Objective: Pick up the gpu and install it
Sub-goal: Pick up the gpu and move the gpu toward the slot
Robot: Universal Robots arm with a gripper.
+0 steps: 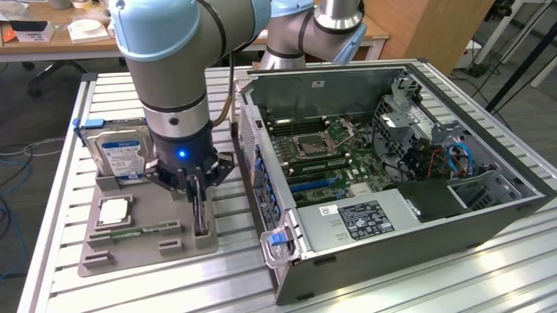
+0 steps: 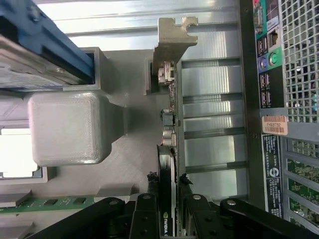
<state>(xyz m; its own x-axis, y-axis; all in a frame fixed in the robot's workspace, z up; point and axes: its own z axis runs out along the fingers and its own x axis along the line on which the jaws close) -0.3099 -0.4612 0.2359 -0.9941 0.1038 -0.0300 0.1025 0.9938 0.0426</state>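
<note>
The gpu [image 1: 202,218] stands on edge in a slot of the grey fixture tray [image 1: 130,255], to the exterior view's left of the open computer case [image 1: 452,222]. In the wrist view the gpu [image 2: 168,149] runs edge-on away from the camera, its pale metal bracket [image 2: 172,37] at the far end. My gripper [image 1: 198,194] has come straight down over it. The black fingers [image 2: 149,191] sit on both sides of the card and are shut on it. My gripper [image 2: 168,188] holds the card's near end, and the card still rests in the tray.
On the same tray are a silver hard drive [image 1: 120,151] standing upright, a processor [image 1: 113,211] and a green memory stick [image 1: 139,231]. The case lies open with its motherboard [image 1: 327,156] exposed. Its rear panel [image 2: 284,99] is close beside the gpu. Slatted aluminium table [image 1: 435,287] all around.
</note>
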